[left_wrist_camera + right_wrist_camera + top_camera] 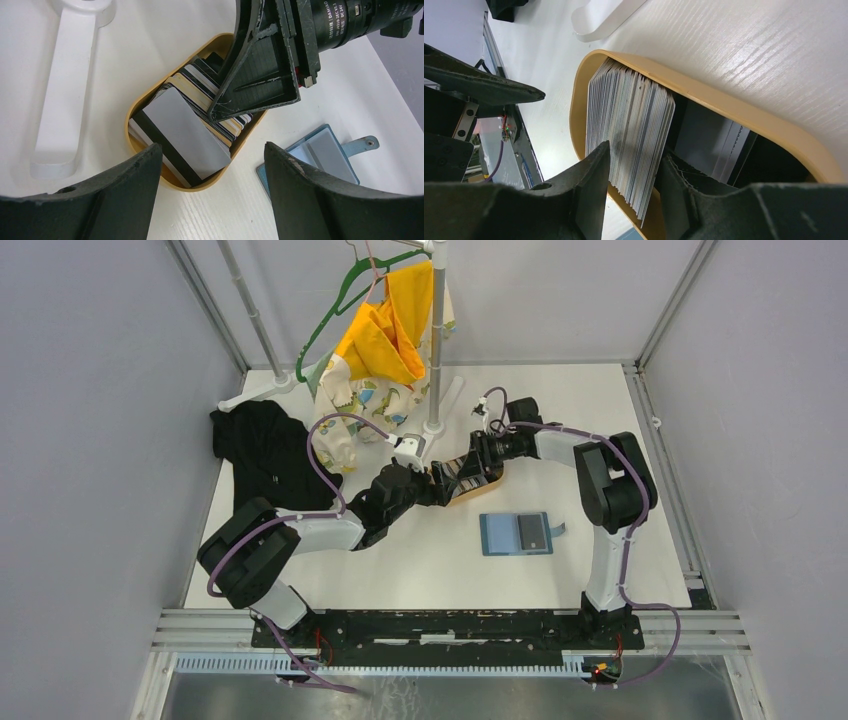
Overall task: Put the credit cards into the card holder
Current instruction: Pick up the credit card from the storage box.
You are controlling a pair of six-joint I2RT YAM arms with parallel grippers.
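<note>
The credit cards (pixel 462 472) stand as a striped stack in an oval tan wooden tray (pixel 492 485) at mid-table. My right gripper (pixel 634 157) reaches into the tray, and its jaws press on a thick bundle of the cards (pixel 629 110) that fills the gap between them. My left gripper (pixel 212 150) hangs open just off the tray's near end, with nothing between its fingers. In its view a grey card with a black stripe (pixel 185 130) leans on top. The teal card holder (pixel 516 533) lies open and flat on the table, to the right of the left gripper (pixel 432 480).
A white clothes rack base (pixel 440 410) stands just behind the tray, and one of its feet (pixel 65 90) lies left of the tray. A yellow garment (pixel 385 330) hangs above. A black cloth (pixel 265 450) lies at the left. Grey walls close in both sides.
</note>
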